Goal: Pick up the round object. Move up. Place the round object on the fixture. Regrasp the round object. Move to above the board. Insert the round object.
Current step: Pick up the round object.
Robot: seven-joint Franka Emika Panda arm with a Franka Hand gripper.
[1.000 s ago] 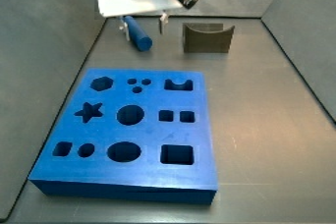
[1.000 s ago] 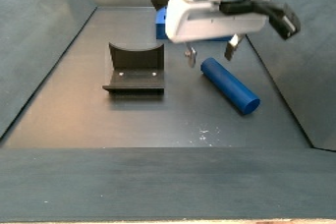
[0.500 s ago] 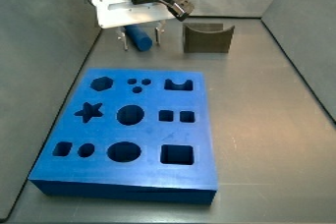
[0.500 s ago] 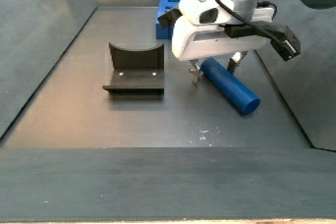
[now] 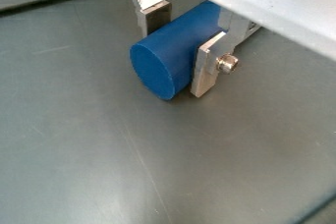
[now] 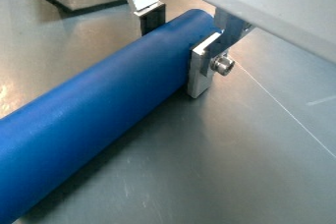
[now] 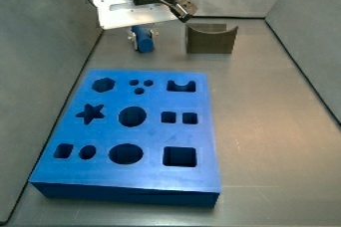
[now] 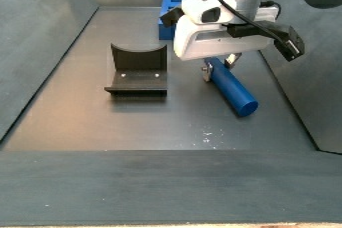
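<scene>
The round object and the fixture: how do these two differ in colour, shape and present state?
The round object is bright blue; the fixture is dark olive-grey. The round object is a long cylinder lying on its side; the fixture is a short open stand with a curved notch on top. The gripper has its fingers on both sides of the round object, near one end; the fixture stands apart, untouched, its notch empty. Both rest on the grey floor.

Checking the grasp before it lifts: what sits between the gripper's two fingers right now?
In both wrist views the round object lies on the floor between the fingers of the gripper, one plate on each side of it.
</scene>
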